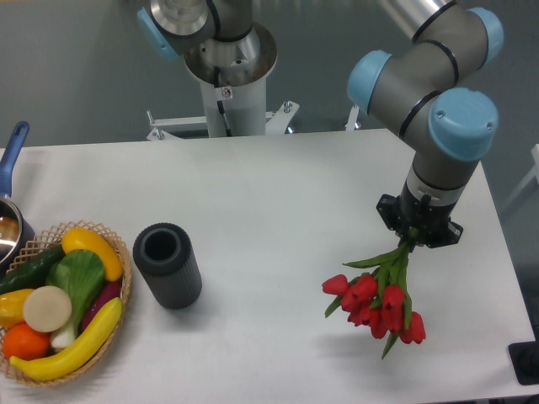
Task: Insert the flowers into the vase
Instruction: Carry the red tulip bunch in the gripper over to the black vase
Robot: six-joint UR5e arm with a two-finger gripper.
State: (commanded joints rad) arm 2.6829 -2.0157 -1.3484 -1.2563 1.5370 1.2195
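My two-finger gripper [412,238], at the frame's right, pinches the green stems of the red tulip bunch [376,305], whose buds hang just below it. The ribbed dark grey cylindrical vase [167,264] stands well apart, lower left.

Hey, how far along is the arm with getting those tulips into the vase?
Done: the hand appears shut on the stems of the red tulips, whose buds hang down over the table's right side. In hand: carrying the bunch, which is still well right of the dark ribbed vase. Left: bring the tulips across and lower the stems into the vase's open mouth, which looks empty. The vase stands beside the wicker basket of toy produce.
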